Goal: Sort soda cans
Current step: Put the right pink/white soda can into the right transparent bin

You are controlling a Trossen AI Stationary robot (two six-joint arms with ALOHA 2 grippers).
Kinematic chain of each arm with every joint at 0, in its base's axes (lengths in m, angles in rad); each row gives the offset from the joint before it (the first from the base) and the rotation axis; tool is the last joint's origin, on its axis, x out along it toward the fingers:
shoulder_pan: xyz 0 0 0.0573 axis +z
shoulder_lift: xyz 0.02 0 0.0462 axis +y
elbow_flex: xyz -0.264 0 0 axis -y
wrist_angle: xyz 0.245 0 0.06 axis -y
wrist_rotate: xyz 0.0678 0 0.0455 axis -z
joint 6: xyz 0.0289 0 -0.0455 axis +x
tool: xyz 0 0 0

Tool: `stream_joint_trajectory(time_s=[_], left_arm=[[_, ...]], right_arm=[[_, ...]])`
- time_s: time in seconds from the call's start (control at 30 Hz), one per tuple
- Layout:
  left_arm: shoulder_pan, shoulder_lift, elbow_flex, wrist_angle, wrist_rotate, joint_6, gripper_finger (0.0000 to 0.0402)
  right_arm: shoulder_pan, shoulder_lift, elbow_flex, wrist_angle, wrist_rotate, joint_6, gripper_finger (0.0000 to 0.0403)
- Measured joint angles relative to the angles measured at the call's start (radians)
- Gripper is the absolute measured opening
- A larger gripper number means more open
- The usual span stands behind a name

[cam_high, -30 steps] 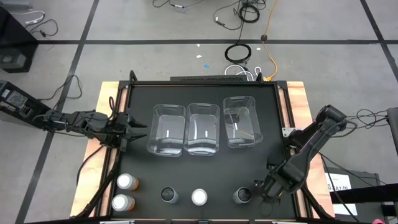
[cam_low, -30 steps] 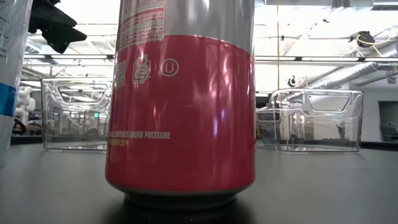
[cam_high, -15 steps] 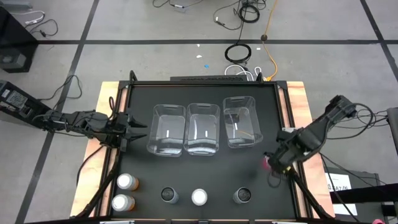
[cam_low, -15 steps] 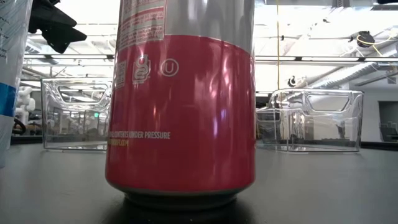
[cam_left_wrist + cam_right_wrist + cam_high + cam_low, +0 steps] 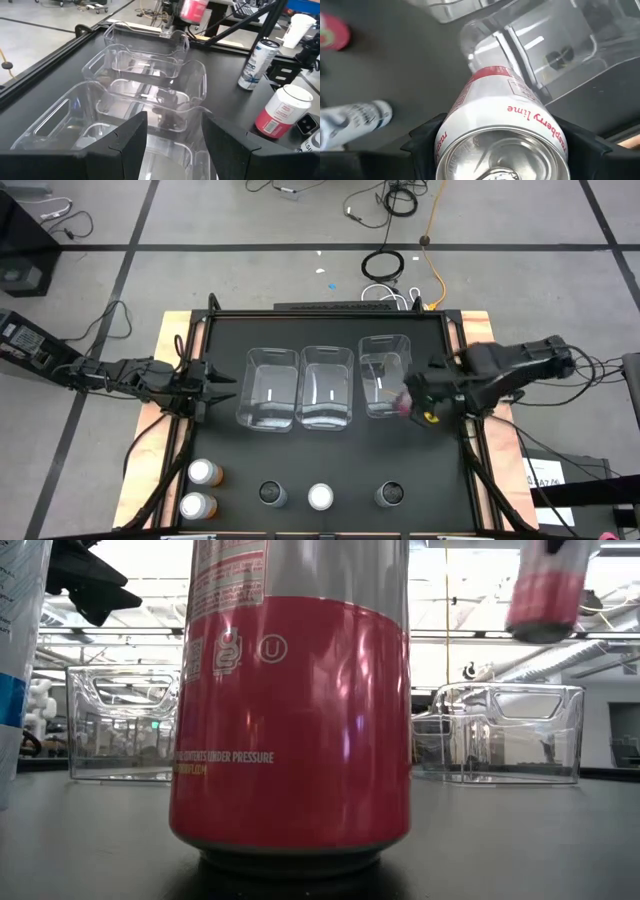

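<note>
My right gripper point(image 5: 418, 402) is shut on a pink soda can point(image 5: 404, 405), held in the air at the near right corner of the right clear bin point(image 5: 386, 375). The can also shows high in the low view point(image 5: 543, 600). My left gripper point(image 5: 215, 390) is open and empty beside the left bin point(image 5: 268, 388). Five cans stand on their bases along the near edge: two orange point(image 5: 205, 472) point(image 5: 197, 505), two dark point(image 5: 272, 494) point(image 5: 390, 496) and one pink point(image 5: 320, 497), which fills the low view point(image 5: 290, 710). My right gripper pinches the pink can between its two fingers point(image 5: 426, 136), one on each side of the can's body just below its silver top point(image 5: 502, 150). The fingers come from above. The can hangs below them, nearly upright and clear of the table, its base point(image 5: 540, 632) downward.
Three clear bins stand side by side mid-table, the middle one point(image 5: 327, 385) between the other two. The black table has raised rails point(image 5: 470, 450) and wooden side strips. Bare black surface lies between the bins and the row of cans.
My right gripper has risen from the table's near right corner, beside the right dark can, and gone toward the far edge and to the left, up to the right bin. The pink can has gone with it, lifted clear of the table.
</note>
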Motion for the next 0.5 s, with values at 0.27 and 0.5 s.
stream_joint_trajectory(time_s=[0.27, 0.5], left_arm=[[0.0, 0.0, 0.0, 0.001, 0.0, 0.0, 0.0198], [0.0, 0.0, 0.0, 0.001, 0.0, 0.0, 0.0198]], right_arm=[[-0.292, 0.157, 0.035, 0.032, -0.058, -0.242, 0.0288], [-0.472, 0.299, 0.104, 0.095, -0.063, -0.402, 0.0288]])
